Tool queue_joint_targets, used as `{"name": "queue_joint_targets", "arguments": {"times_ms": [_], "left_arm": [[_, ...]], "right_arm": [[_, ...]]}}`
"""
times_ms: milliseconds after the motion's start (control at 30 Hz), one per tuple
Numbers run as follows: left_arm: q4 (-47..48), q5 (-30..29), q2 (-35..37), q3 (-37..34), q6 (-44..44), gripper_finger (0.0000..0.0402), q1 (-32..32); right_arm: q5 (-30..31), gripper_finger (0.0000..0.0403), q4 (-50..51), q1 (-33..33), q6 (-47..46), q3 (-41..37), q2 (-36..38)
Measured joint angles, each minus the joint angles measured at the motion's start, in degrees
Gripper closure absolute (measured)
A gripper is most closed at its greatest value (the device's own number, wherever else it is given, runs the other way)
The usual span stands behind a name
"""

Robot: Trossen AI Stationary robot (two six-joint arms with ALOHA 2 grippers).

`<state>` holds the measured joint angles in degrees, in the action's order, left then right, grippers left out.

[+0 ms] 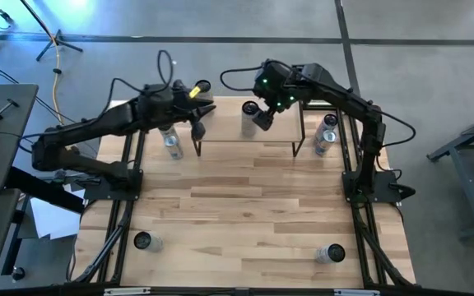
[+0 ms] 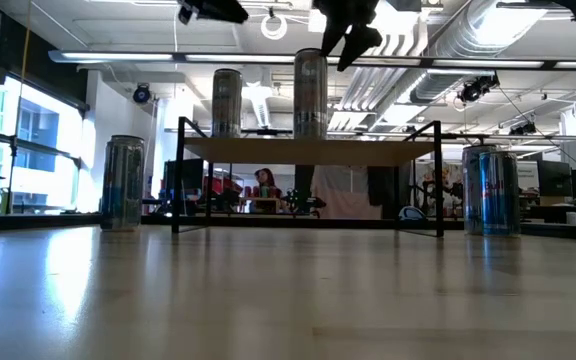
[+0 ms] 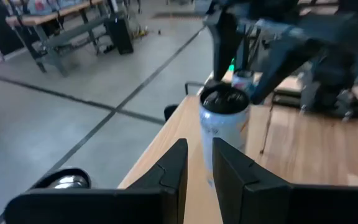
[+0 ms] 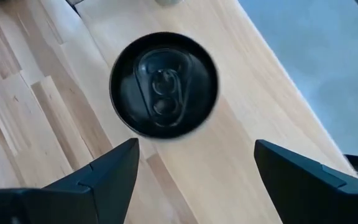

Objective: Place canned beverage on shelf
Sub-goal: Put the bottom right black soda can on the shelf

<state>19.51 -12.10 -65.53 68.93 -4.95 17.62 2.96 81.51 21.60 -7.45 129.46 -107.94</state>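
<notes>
Right gripper (image 1: 263, 115), jaws apart, hangs above a can (image 2: 310, 93) standing on the shelf (image 2: 308, 150); several cans remain on the table (image 1: 245, 205).

Eight tall silver metal beverage cans show: two on the one small light-wood shelf (image 2: 308, 150) with black tube legs, at (image 2: 226, 103) and (image 2: 310, 93); six on the wooden tabletop (image 1: 253, 205), at (image 1: 171, 141), (image 1: 324, 138), (image 1: 144, 242), (image 1: 331, 254).
</notes>
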Motion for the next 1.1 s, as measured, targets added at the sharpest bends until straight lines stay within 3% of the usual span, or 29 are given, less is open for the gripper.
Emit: {"name": "queue_joint_targets", "arguments": {"times_ms": [200, 333, 500, 600, 800, 967, 1100], "left_arm": [[0.0, 0.2, 4.2, 0.0, 1.2, 0.0353, -2.8], [0.1, 6.5, 7.3, 0.0, 1.8, 0.0353, -4.3], [-3.0, 11.1, 11.6, -3.5, 3.1, 0.0353, -5.6], [-9.8, 11.0, 15.1, -10.5, 6.1, 0.0353, -6.1], [-24.7, 10.0, 21.5, -23.3, 16.2, 0.0353, -7.4], [-27.0, 7.0, 23.4, -24.7, 17.8, 0.0353, -8.4], [-29.0, 6.0, 23.7, -24.4, 16.6, 0.0353, -8.5]], "right_arm": [[-0.5, 0.01, 4.8, 0.2, 2.3, 3.4, 0.4], [-0.5, 0.01, 8.8, -0.1, 3.4, 3.4, 2.4], [0.5, 0.01, 6.0, -0.1, 3.7, -3.7, 11.0], [2.1, 0.01, 0.8, 0.2, 1.5, -13.6, 19.0], [2.3, 0.01, -25.5, -0.8, -5.7, -43.5, 38.2], [-2.1, 0.01, -48.4, -2.0, -17.5, -63.2, 48.9], [-8.4, 0.01, -62.5, -2.6, -17.3, -72.4, 52.6]]}}
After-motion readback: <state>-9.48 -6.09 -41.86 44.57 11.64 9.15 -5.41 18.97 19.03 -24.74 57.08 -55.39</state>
